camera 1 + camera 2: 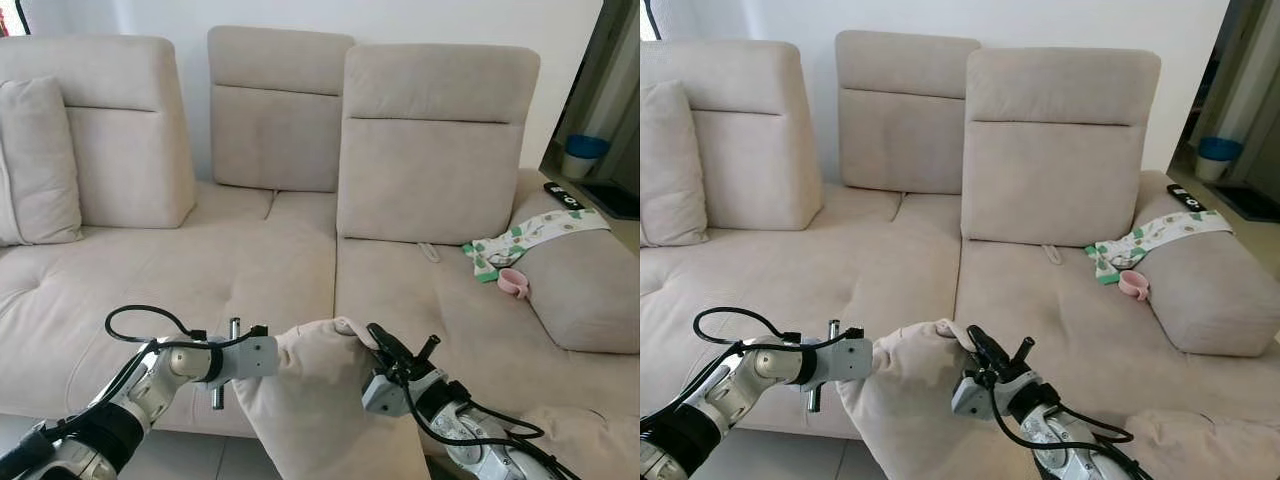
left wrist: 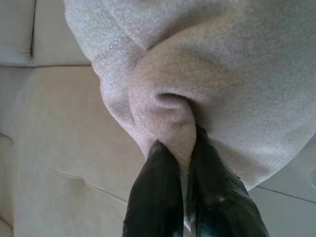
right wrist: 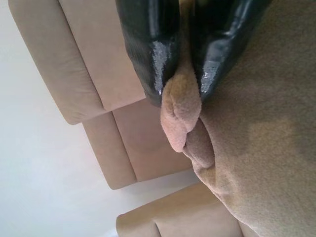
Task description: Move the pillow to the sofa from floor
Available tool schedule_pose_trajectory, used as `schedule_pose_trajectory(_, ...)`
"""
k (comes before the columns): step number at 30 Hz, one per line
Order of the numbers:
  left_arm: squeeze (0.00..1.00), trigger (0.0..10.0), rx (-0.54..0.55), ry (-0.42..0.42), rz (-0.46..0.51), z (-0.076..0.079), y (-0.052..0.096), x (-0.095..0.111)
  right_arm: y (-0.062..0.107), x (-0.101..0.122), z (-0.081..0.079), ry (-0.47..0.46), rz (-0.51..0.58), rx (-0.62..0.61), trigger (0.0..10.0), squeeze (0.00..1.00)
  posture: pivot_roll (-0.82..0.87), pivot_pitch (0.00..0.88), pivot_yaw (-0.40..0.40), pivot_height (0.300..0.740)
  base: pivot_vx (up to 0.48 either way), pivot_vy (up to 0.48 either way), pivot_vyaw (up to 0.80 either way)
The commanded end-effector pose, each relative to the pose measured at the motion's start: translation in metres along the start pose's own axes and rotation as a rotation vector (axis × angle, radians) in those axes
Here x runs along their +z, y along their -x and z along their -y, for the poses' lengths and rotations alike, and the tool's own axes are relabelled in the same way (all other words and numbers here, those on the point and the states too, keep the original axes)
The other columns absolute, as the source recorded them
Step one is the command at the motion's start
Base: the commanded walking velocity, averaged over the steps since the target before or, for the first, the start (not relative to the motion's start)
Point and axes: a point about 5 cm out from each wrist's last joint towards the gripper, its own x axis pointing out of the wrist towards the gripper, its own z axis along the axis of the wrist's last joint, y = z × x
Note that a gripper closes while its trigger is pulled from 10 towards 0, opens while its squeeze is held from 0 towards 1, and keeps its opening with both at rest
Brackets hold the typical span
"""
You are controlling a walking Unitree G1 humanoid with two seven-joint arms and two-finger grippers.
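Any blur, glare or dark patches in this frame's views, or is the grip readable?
Left eye view: evenly daylit, sharp, pillow and sofa clear. Left wrist view: soft focus up close, left gripper pinching a fabric fold. Right wrist view: glossy highlights on the fingers of the right gripper, wall washed out white.

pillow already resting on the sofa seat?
No, the pillow hangs in front of the sofa seat edge, pinched at its upper corners by the left gripper and the right gripper.
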Motion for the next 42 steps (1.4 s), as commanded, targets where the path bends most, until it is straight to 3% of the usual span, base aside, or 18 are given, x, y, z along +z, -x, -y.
schedule_pose_trajectory(1,0.00,10.0,-0.029,-0.020,0.005,0.007,-0.005,0.003,-0.010,0.019,0.024,-0.010,0.118,-0.129,10.0,0.00,0.01,0.000,-0.009,0.625,0.000,0.000,0.00)
schedule_pose_trajectory(29,0.00,10.0,-0.015,-0.028,0.020,0.003,-0.008,0.008,-0.014,0.019,0.035,-0.001,0.121,-0.169,10.0,0.00,0.00,0.000,-0.009,0.725,0.000,0.000,0.00)
schedule_pose_trajectory(42,0.00,10.0,0.098,-0.049,0.103,-0.012,-0.009,0.023,-0.014,0.020,0.040,0.005,0.121,-0.184,10.0,0.00,-0.01,0.000,-0.015,0.740,0.000,0.000,0.00)
